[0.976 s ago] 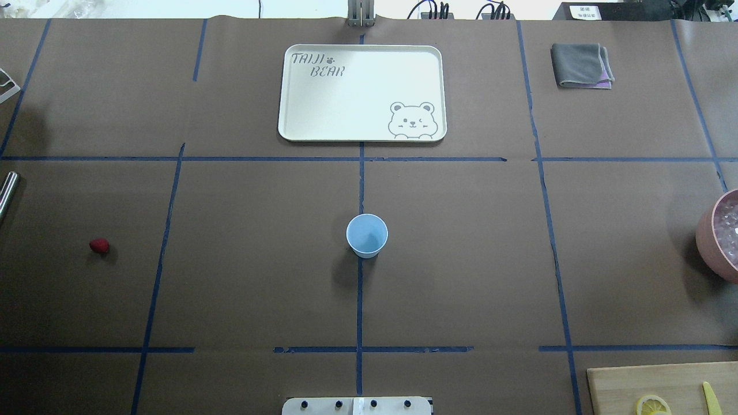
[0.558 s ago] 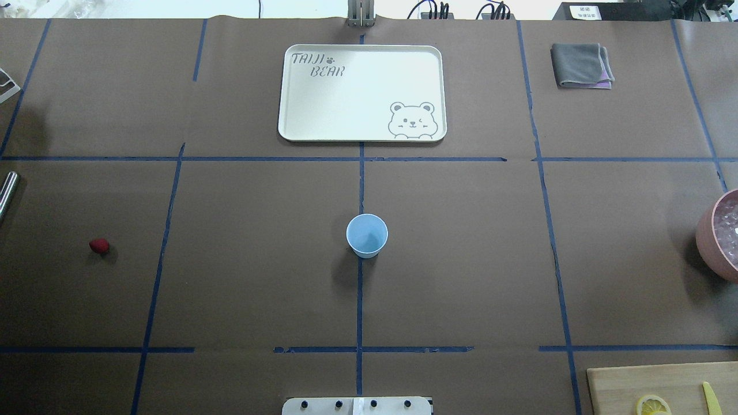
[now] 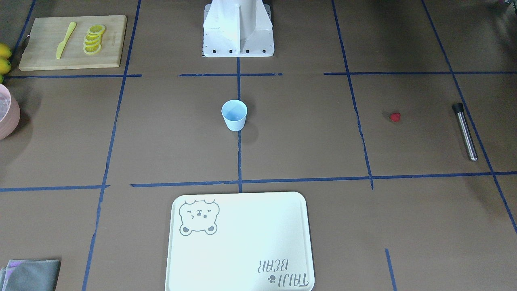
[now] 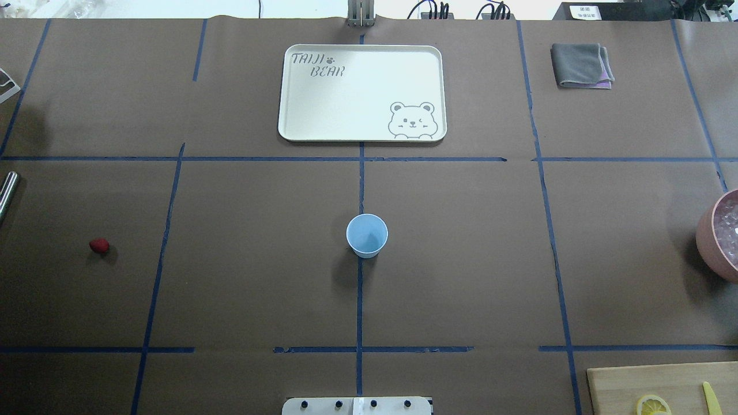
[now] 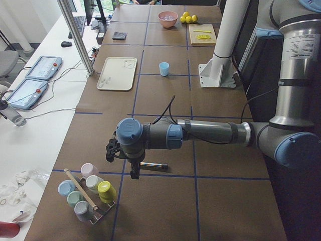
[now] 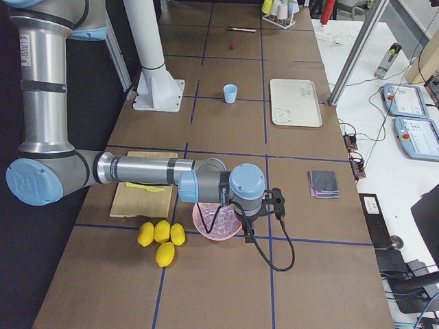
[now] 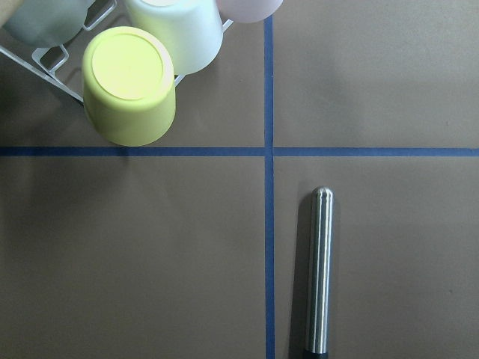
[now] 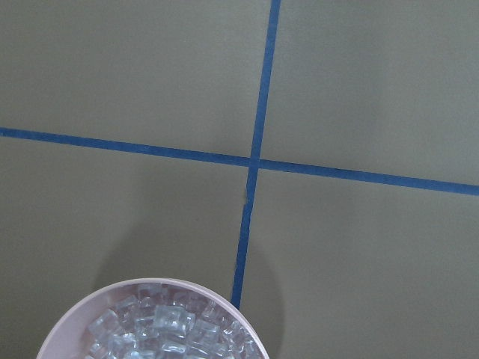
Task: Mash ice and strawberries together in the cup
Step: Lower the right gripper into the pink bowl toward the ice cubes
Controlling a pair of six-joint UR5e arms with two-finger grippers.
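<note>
The pale blue cup (image 4: 366,235) (image 3: 234,115) stands upright at the table's middle. A small red strawberry (image 4: 99,246) (image 3: 395,117) lies on the robot's left side. Ice (image 8: 161,325) (image 4: 729,225) fills a pink bowl (image 4: 708,236) (image 6: 206,226) at the right edge. My left gripper (image 5: 134,173) hangs over a steel rod (image 7: 322,269) (image 3: 464,131) near the table's left end. My right gripper (image 6: 274,202) hovers beside the pink bowl. Whether either gripper is open or shut, I cannot tell.
A white bear tray (image 4: 362,92) lies at the far middle, a folded grey cloth (image 4: 581,65) far right. A cutting board (image 3: 72,42) holds lemon slices (image 3: 93,38) and a yellow knife. Whole lemons (image 6: 161,236) lie near the bowl. A rack of cups (image 5: 88,193) stands by the left gripper.
</note>
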